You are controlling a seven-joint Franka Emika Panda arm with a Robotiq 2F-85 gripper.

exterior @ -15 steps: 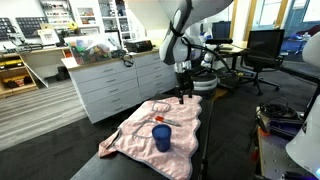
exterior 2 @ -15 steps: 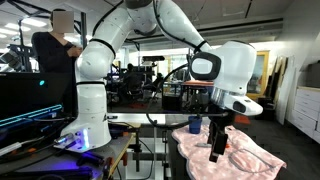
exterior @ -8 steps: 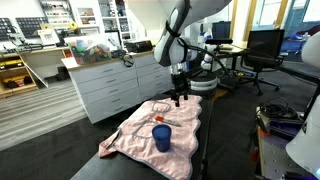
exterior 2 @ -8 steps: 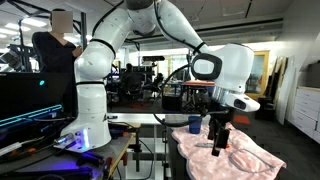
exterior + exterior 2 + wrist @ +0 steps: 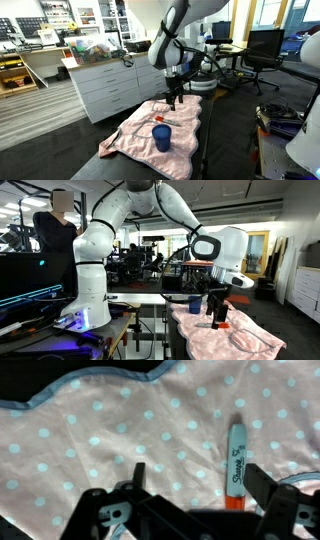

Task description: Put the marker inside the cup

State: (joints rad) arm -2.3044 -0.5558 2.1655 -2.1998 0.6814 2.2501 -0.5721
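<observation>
A rumpled pink cloth (image 5: 128, 138) with pale blue dots lay spread out, its wavy blue edge showing in the wrist view. A white drawer cabinet (image 5: 118, 88) stood far left, a black office chair (image 5: 262, 50) far right.

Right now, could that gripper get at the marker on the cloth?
Probably yes. The marker lies bare on the pink dotted cloth, nothing covering it, and the open gripper hangs above it.
</observation>
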